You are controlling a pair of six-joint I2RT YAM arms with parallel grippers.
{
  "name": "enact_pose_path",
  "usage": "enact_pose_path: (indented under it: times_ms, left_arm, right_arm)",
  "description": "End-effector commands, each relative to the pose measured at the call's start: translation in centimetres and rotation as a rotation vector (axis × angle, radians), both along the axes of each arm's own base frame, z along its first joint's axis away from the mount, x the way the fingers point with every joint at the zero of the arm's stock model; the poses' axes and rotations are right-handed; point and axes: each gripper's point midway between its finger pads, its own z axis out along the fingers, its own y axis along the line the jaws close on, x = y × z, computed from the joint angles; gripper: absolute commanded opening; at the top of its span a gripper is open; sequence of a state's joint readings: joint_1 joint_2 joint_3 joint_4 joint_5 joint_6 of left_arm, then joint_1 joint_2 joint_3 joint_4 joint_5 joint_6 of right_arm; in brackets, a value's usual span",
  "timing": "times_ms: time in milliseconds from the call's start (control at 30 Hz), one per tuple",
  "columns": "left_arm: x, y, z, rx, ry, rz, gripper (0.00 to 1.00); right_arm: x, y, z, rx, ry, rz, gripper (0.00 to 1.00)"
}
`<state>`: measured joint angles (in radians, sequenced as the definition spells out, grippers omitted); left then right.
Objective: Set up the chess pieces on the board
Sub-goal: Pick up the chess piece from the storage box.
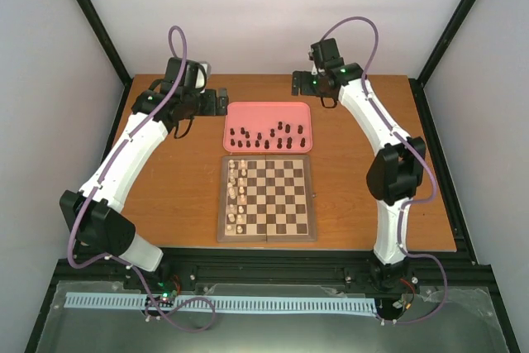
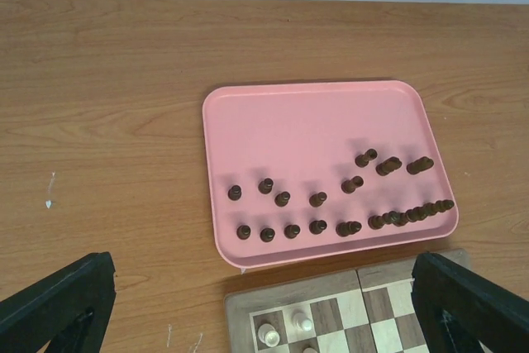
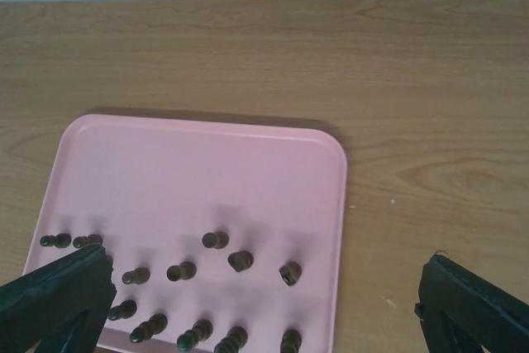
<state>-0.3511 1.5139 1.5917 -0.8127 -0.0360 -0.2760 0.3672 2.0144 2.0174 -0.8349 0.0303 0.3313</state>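
Wooden table [image 1: 173,196] — dark chess pieces [image 1: 266,138] crowd the pink tray [image 1: 248,113], twelve o'clock of the board [image 1: 285,200]; left gripper [image 2: 263,266] and right gripper [image 3: 266,258] gape wide, holding nothing.

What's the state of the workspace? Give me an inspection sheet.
Surface: wooden table, a few small white marks.
Job's things: dark pieces all in the pink tray, none on the board; white pieces fill its two left files.
Clutter: nothing seen.
Grippers: left gripper and right gripper open, empty, by the tray's far corners.
Cables: purple cables loop along both arms, off the board.
Surroundings: white walls, black frame.
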Motion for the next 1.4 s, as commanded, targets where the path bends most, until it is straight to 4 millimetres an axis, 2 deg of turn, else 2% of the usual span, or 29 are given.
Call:
enact_pose_path:
  times_ms: [0, 100, 133, 267, 367, 467, 567, 867, 1033, 1200, 1367]
  left_arm:
    - [-0.4, 0.0, -0.9, 0.015, 0.033, -0.002, 1.00]
    - [-0.5, -0.3, -1.3, 0.002, 0.050, -0.003, 1.00]
    - [-0.5, -0.4, -1.4, 0.000, 0.058, -0.006, 1.00]
    - [-0.7, -0.7, -1.6, 0.001, 0.075, -0.017, 1.00]
    - [-0.7, -0.6, -1.8, 0.005, 0.080, -0.011, 1.00]
    - [-0.7, -0.7, -2.1, -0.005, 0.090, -0.007, 1.00]
    - [-0.7, -0.9, -2.4, -0.014, 0.100, -0.007, 1.00]
    - [-0.5, -1.2, -3.0, -0.015, 0.120, -0.013, 1.00]
    - [-0.7, -1.1, -3.0, -0.008, 0.123, -0.018, 1.00]
    - [-0.9, -1.1, -3.2, -0.003, 0.129, -0.021, 1.00]
    - [-0.9, -1.1, -3.3, -0.003, 0.130, -0.022, 1.00]
  right_arm:
    - [0.7, 2.9, -1.2, -0.026, 0.008, 0.205, 1.00]
    - [1.9, 2.9, -1.8, -0.051, 0.010, 0.192, 1.00]
    - [2.5, 3.2, -2.6, -0.053, 0.024, 0.194, 0.99]
    - [3.0, 5.0, -3.6, -0.033, 0.057, 0.238, 0.90]
    - [2.0, 6.3, -6.2, -0.065, 0.117, 0.287, 0.86]
    - [0.7, 7.2, -9.4, -0.071, 0.206, 0.327, 0.76]
    - [-0.4, 7.8, -11.4, -0.060, 0.269, 0.363, 0.69]
    - [-1.0, 9.1, -14.5, -0.098, 0.311, 0.383, 0.63]
    - [0.2, 9.5, -14.8, -0.102, 0.285, 0.373, 0.56]
    - [0.0, 9.6, -16.3, -0.097, 0.315, 0.380, 0.55]
    - [0.4, 9.6, -16.9, -0.105, 0.310, 0.375, 0.52]
